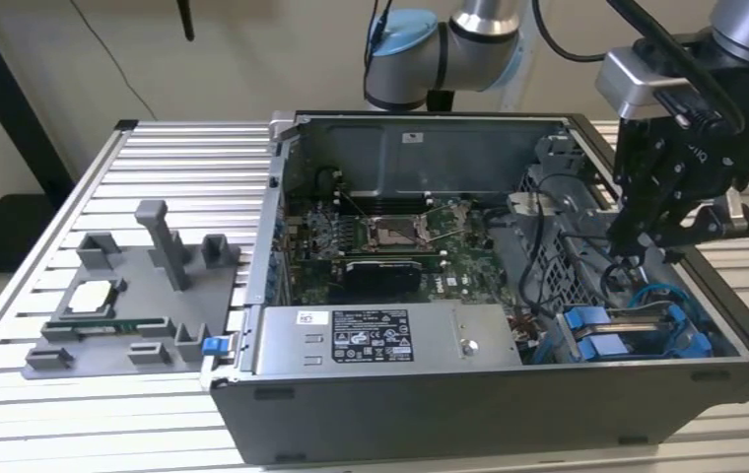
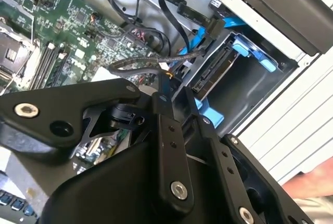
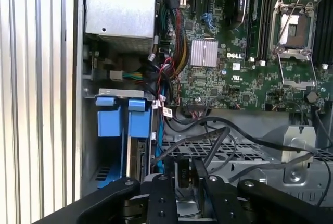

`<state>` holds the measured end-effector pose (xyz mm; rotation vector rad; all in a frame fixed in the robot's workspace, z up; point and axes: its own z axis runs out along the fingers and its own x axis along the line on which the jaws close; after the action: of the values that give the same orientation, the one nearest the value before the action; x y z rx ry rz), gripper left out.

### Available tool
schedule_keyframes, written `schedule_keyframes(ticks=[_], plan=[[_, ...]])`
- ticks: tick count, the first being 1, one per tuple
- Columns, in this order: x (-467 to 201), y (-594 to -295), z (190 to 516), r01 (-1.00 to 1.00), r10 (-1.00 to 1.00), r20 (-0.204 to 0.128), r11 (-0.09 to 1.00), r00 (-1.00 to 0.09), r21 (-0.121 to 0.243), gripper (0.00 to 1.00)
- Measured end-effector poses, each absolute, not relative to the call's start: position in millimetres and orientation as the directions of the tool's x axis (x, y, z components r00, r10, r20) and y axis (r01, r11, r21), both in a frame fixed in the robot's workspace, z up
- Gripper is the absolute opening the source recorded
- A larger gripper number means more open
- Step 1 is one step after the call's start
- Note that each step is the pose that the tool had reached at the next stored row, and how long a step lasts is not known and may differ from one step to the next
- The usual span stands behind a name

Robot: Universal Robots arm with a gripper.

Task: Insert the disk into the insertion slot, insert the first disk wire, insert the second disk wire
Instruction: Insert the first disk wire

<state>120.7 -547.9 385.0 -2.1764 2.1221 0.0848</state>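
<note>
End effector [image 1: 641, 251] held at about the height of open computer case's top, over drive cage at exterior view's right. Jaws drawn narrow, closed on black connector of disk wire [image 3: 184, 174]. Braided cable seen running to tips in second wrist view. Disk [image 2: 217, 70] already seated in insertion slot [image 1: 638, 340], blue carrier around it. Disk's connector edge left bare, facing end effector; wire held near it, not yet plugged. Motherboard [image 1: 388, 236] seen beside cage. Case set on slatted worktop [image 1: 151, 158], grey fixture [image 1: 138, 296] placed alongside.
</note>
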Motion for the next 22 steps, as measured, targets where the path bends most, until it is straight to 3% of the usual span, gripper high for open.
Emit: schedule_keyframes(ticks=[9, 10, 22], plan=[[120.7, -548.1, 381.8, -0.999, -0.993, -0.117, -0.021, 0.025, -0.042, 1.0], [120.7, -548.1, 381.8, -0.999, -0.993, -0.117, -0.021, 0.025, -0.042, 0.0], [120.8, -548.4, 381.7, -0.999, -0.993, -0.117, -0.02, 0.025, -0.041, 0.0]])
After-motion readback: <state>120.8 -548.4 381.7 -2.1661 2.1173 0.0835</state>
